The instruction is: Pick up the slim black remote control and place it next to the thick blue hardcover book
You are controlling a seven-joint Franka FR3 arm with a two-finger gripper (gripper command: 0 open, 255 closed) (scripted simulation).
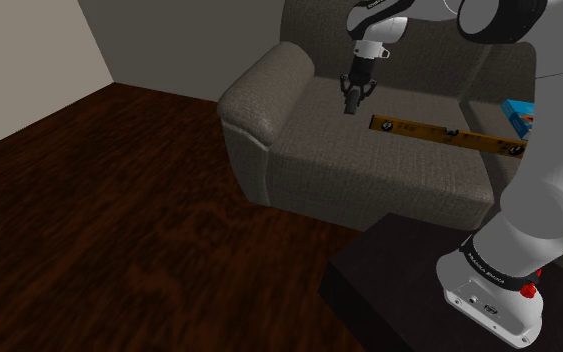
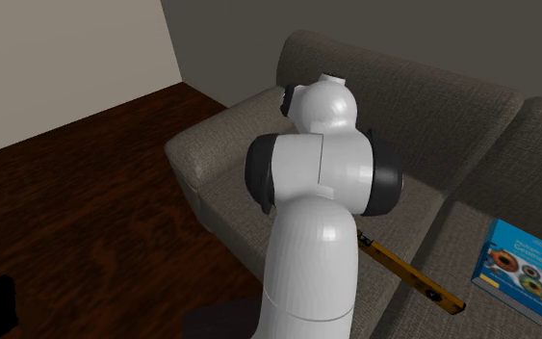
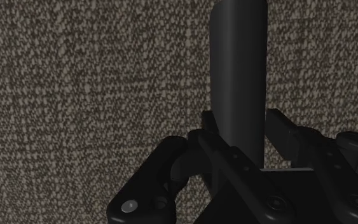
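Remote clamped over sofa

Jaws clamped on remote by one end, the rest sticking out ahead over sofa seat near the armrest. Book lies well apart on the next cushion, level between them. End grip likely leaves the length free to lay flat beside book.

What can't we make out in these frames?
Wrist view: the remote runs off the edge at its far end; the pincer covers its near end.
Shoulder view: the arm hides part of the blue book.
Second exterior view: the arm covers one end of the yellow level.
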